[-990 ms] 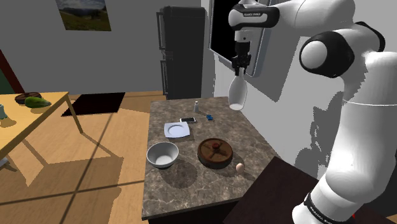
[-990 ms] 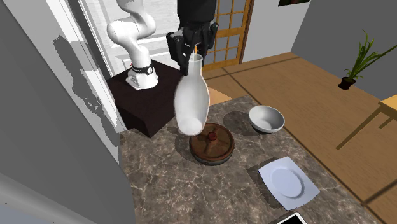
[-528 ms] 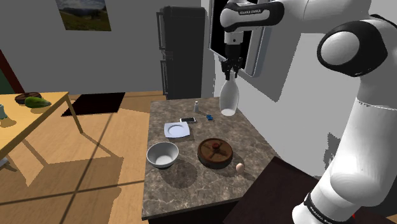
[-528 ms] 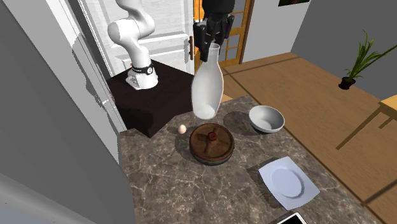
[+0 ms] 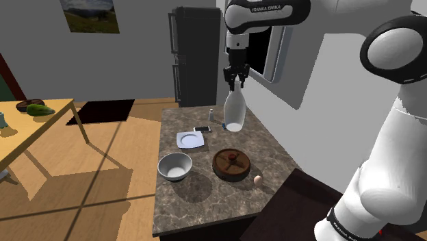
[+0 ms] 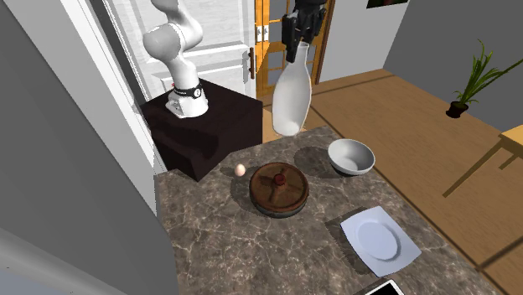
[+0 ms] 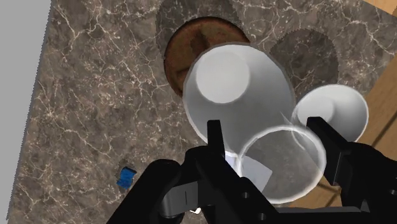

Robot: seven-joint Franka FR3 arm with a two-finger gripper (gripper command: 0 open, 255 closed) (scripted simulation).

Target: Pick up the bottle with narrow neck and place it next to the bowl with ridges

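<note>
A white bottle point(image 5: 235, 113) with a narrow neck hangs in the air, held at its neck by my black gripper point(image 5: 236, 77), which is shut on it. It hangs over the middle of the dark marble table point(image 5: 205, 205), near the brown bowl. In the second exterior view the bottle point(image 6: 291, 96) hangs from the gripper point(image 6: 300, 33) above the table. Below stand a brown bowl point(image 5: 231, 164) with a ridged wall and a plain white bowl point(image 5: 175, 166). From the wrist, the bottle point(image 7: 235, 83) sits between the fingers point(image 7: 216, 137), over the brown bowl point(image 7: 184, 44) and beside the white bowl point(image 7: 337, 108).
A white square plate point(image 5: 191, 140), a phone point(image 5: 202, 129) and a small bottle point(image 5: 211, 114) lie at the table's far end. An egg point(image 5: 258, 180) rests near the brown bowl. A wooden table point(image 5: 34, 130) stands at the shoulder view's left, a dark fridge point(image 5: 195, 55) behind.
The arm has swung toward the shoulder view's left, carrying the bottle from above the table's right part to above its middle. The grip has not changed.
</note>
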